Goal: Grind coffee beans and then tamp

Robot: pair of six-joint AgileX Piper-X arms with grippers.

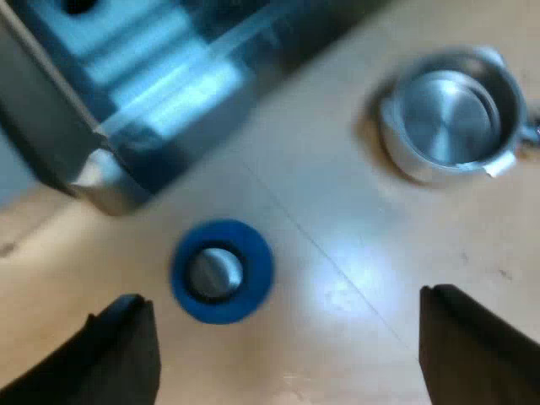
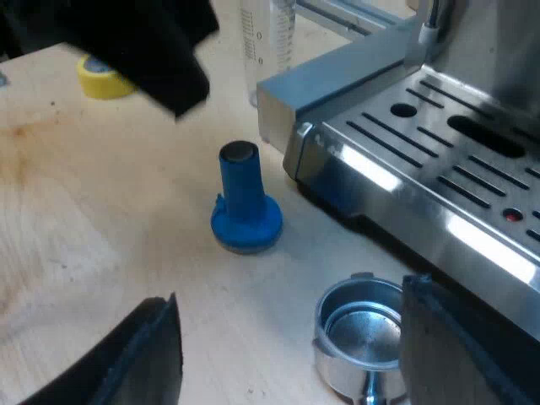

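Observation:
A blue tamper point(image 1: 221, 272) point(image 2: 244, 207) stands upright on the wooden table beside the corner of the espresso machine point(image 1: 143, 93) point(image 2: 422, 143). The metal holder point(image 1: 451, 114) point(image 2: 361, 337) lies on the table a short way from the tamper, its basket bare metal inside. My left gripper point(image 1: 283, 350) hovers above the tamper, open, nothing between its fingers. My right gripper point(image 2: 291, 354) is open low over the table, close to the holder's basket, holding nothing. The left arm's dark gripper point(image 2: 148, 51) hangs over the table above the tamper.
The machine's slotted drip tray point(image 2: 456, 152) juts out by the tamper. A measuring glass point(image 2: 268, 38) stands at the machine's corner. A yellow roll of tape point(image 2: 105, 80) lies on the table beyond the tamper.

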